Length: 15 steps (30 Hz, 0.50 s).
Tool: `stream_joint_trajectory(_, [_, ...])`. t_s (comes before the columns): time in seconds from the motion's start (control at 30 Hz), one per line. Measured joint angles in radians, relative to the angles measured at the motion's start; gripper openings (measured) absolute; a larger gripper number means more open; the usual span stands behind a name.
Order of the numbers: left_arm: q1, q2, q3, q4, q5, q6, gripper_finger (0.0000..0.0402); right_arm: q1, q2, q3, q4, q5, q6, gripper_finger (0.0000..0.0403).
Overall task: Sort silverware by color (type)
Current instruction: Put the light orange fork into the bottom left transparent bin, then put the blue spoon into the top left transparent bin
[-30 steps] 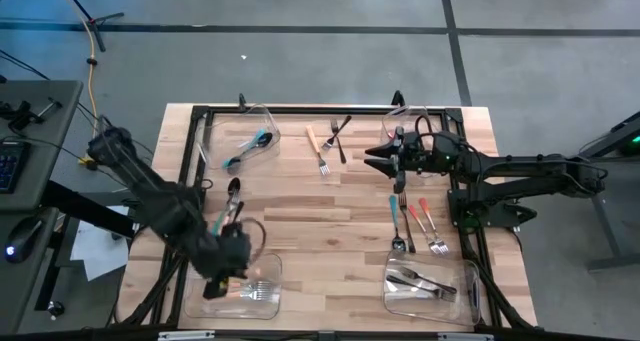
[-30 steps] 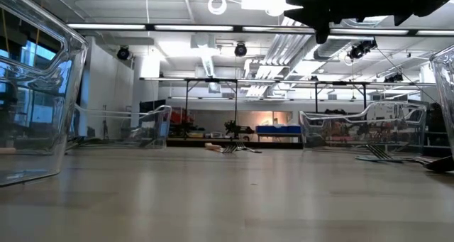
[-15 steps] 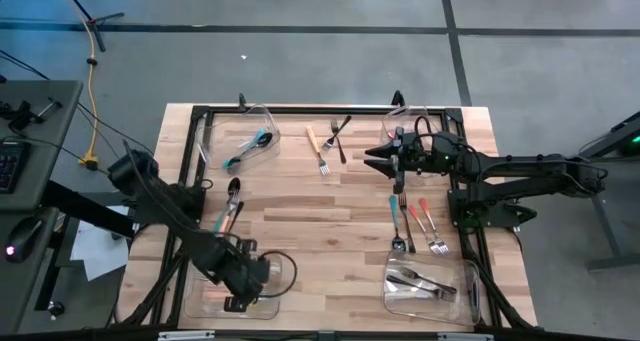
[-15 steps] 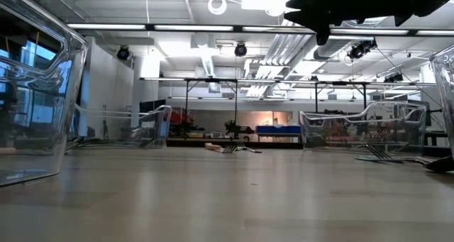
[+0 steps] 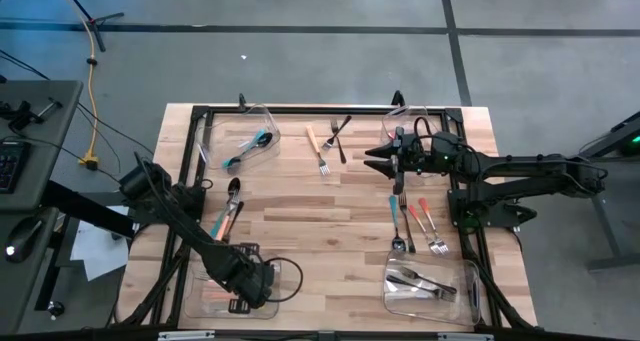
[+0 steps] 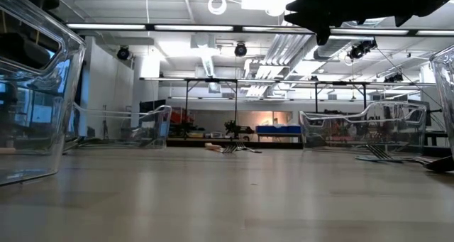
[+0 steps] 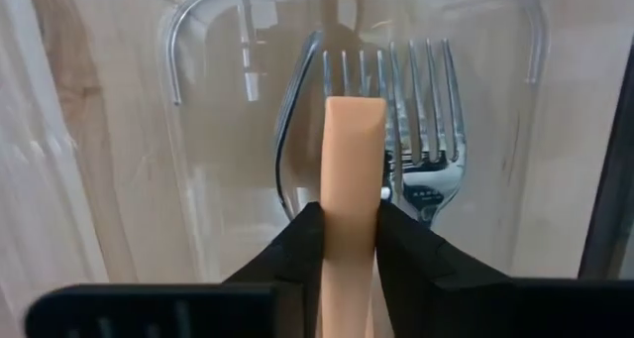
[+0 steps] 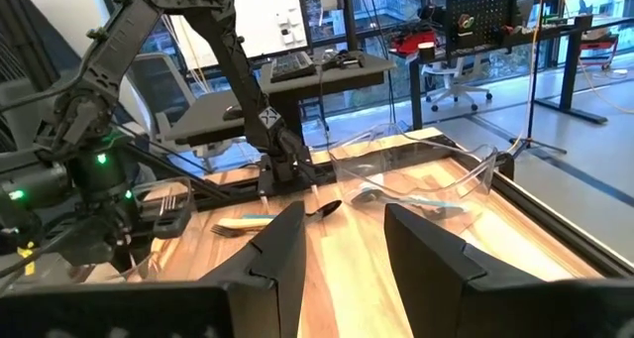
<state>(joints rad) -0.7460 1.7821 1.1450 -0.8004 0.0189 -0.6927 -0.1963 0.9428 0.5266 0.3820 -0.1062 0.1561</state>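
Note:
My left gripper [image 5: 243, 285] points down into the clear bin [image 5: 205, 303] at the table's near left, shut on an orange-handled piece of silverware [image 7: 354, 169]. Under it, two metal forks [image 7: 421, 100] lie on the bin's floor. My right gripper [image 5: 372, 161] stands open and level above the far right of the table, with nothing between its fingers. Loose silverware [image 5: 230, 206] lies beside the left arm, at the far middle [image 5: 330, 141] and under the right arm [image 5: 415, 226]. My left gripper pinches the orange handle [image 7: 352, 234] between its two fingers [image 7: 297, 254], which come from above and point down. The handle runs along the fingers and sticks out below them, its free end [image 7: 355, 110] over the forks. Whether it touches them I cannot tell.
A clear bin at the far left [image 5: 245, 141] holds teal-handled pieces. Another at the near right [image 5: 425, 284] holds dark ones, and a further clear bin [image 5: 410, 116] stands behind the right gripper. A black frame [image 5: 200, 111] runs along the table's edges.
My left gripper has gone down and toward the table's near edge, into the near-left bin, tipping until it points straight down. The orange-handled piece has gone with it.

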Motion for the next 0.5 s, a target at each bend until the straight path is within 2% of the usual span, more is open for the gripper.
stream_joint_trajectory(0.2, [0.000,0.003,0.000,0.010,0.001,-0.018,0.0125,0.000,0.000,0.000,0.000,0.000,0.000,0.0124])
stream_joint_trajectory(0.5, [0.006,-0.025,0.000,0.019,0.001,-0.020,0.0178,0.000,0.000,0.000,0.001,0.000,0.001,0.0124])
